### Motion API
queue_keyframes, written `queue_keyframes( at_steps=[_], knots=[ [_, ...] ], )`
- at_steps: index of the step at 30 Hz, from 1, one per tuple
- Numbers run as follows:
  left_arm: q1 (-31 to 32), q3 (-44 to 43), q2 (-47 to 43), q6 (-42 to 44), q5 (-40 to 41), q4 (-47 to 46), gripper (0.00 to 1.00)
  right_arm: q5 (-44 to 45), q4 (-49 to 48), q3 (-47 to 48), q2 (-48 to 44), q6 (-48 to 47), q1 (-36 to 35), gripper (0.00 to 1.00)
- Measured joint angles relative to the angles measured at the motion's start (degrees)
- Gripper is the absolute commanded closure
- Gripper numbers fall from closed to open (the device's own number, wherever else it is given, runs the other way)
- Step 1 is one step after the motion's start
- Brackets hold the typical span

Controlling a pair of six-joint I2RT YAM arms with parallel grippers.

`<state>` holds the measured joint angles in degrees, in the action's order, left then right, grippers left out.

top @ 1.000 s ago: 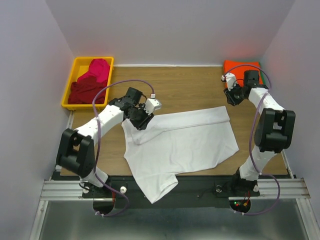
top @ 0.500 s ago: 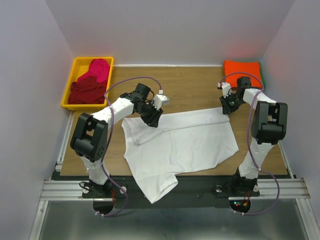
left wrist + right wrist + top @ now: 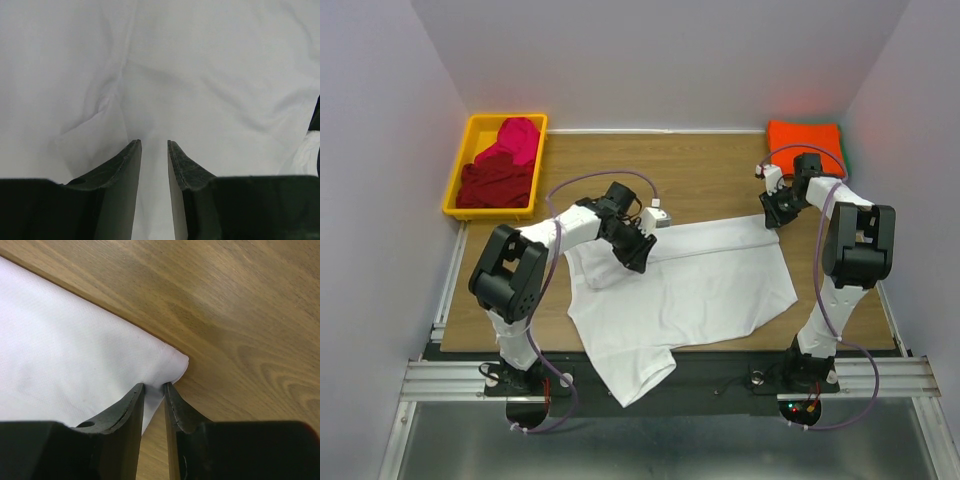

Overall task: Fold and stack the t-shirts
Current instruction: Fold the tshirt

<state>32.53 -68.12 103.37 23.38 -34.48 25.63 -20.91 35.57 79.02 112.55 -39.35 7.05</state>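
Observation:
A white t-shirt (image 3: pixel 700 285) lies spread across the wooden table, its lower part hanging over the near edge. My left gripper (image 3: pixel 638 250) is on its upper left part. In the left wrist view (image 3: pixel 154 142) the jaws stand narrowly apart with white cloth (image 3: pixel 200 75) between them and creases running to the tips. My right gripper (image 3: pixel 772 215) is at the shirt's far right corner. In the right wrist view (image 3: pixel 154 385) its jaws are pinched on that corner (image 3: pixel 170 360). A folded orange t-shirt (image 3: pixel 805 135) lies at the back right. Dark red (image 3: pixel 492 185) and magenta (image 3: pixel 515 140) shirts lie in the bin.
A yellow plastic bin (image 3: pixel 455 190) stands at the back left corner. Bare wooden tabletop (image 3: pixel 700 180) lies behind the white shirt, and it shows beside the corner in the right wrist view (image 3: pixel 240 315). Walls close in on three sides.
My left gripper has moved right along the shirt's upper left part. My right gripper came down from near the orange shirt to the white shirt's far right corner and has stayed there.

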Motion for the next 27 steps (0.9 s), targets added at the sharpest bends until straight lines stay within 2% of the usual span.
queue_keyframes(
  at_steps=[2, 6, 14, 17, 20, 24, 27],
  knots=[
    [-0.02, 0.0, -2.05, 0.04, 0.9, 0.11, 0.46, 0.04, 0.0, 0.0, 0.0, 0.02, 0.0, 0.72],
    [-1.31, -0.79, -6.36, 0.13, 2.8, -0.13, 0.44, 0.11, 0.0, 0.0, 0.0, 0.02, 0.0, 0.71],
    [-2.29, -2.45, -0.94, 0.31, 7.69, -0.96, 0.44, 0.15, 0.07, 0.0, -0.02, -0.07, 0.0, 0.71],
    [-2.27, -2.45, 1.46, 0.26, 8.15, -0.87, 0.57, 0.22, 0.11, 0.0, -0.04, -0.28, 0.0, 0.71],
    [-2.25, -2.45, 1.64, 0.5, 7.32, -0.63, 0.76, 0.42, 0.17, 0.0, -0.07, -0.57, -0.02, 0.71],
    [-1.29, -1.81, 0.24, 0.81, 6.25, -0.76, 0.87, 0.59, 0.42, 0.0, -0.11, -0.92, -0.02, 0.71],
    [2.19, -0.35, -3.48, 1.53, 5.99, -0.22, 0.89, 0.66, 0.46, 0.0, -0.13, -0.94, -0.02, 0.71]
  ],
)
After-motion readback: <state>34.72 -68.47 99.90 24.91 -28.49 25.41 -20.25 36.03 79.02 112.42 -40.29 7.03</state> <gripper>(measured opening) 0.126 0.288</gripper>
